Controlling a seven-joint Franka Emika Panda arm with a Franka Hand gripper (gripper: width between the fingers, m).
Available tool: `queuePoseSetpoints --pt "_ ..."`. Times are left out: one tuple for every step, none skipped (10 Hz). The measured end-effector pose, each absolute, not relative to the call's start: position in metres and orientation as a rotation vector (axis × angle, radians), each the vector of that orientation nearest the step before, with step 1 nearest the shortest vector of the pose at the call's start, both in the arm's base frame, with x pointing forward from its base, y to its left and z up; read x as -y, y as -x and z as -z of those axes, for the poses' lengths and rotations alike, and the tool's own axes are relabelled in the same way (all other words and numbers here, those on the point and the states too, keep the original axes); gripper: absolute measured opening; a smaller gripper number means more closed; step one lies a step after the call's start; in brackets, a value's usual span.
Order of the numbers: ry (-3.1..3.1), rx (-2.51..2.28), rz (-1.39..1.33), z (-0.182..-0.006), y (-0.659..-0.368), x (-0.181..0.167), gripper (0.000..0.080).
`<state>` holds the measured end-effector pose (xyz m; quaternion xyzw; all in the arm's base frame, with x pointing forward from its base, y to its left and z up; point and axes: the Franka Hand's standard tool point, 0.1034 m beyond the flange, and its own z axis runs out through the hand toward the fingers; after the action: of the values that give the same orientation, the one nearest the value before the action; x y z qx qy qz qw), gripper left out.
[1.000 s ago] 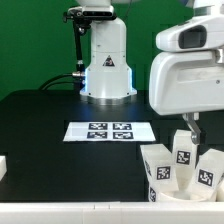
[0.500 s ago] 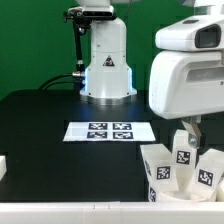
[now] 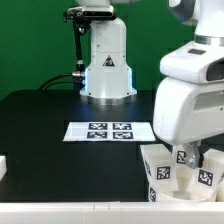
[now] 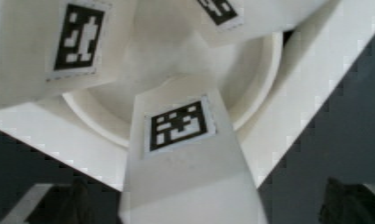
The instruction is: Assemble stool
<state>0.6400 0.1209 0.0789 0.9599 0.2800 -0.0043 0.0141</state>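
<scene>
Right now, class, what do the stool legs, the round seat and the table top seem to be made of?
Stool legs: probably plastic, matte white, with smooth flat faces and printed black-and-white tags.
Round seat: seemingly the same white plastic, with a smooth curved rim.
Table top: black and faintly shiny, possibly cloth or a mat; the pictures leave that open.

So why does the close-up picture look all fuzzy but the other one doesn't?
In the wrist view the camera sits very close to the stool leg and round seat, so edges and tags look soft and stretched. In the exterior view the marker board is sharp, lit evenly, while the black table shows a faint sheen.
</scene>
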Motion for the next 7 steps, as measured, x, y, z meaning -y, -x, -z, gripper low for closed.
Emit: queuePoseSetpoints --pt "-2.98 -0.886 0.016 -0.078 -0.64 -0.122 0.0649" --pt "-2.991 -0.846 0.016 -0.078 -0.64 -0.122 0.0649" --pt "-3.005 -0.798 0.015 -0.078 -0.64 -0.121 0.0553" --pt "-3.014 -0.76 0.014 -0.078 -0.64 -0.121 0.0553" --pt "-3.026 -0.688 0.013 -0.079 -0.641 -0.118 0.038" --pt "-3.053 -0.539 0.009 -0.079 -0.641 -0.115 0.0354" --pt "-3.07 -0.409 0.006 -0.08 -0.642 -0.112 0.0354"
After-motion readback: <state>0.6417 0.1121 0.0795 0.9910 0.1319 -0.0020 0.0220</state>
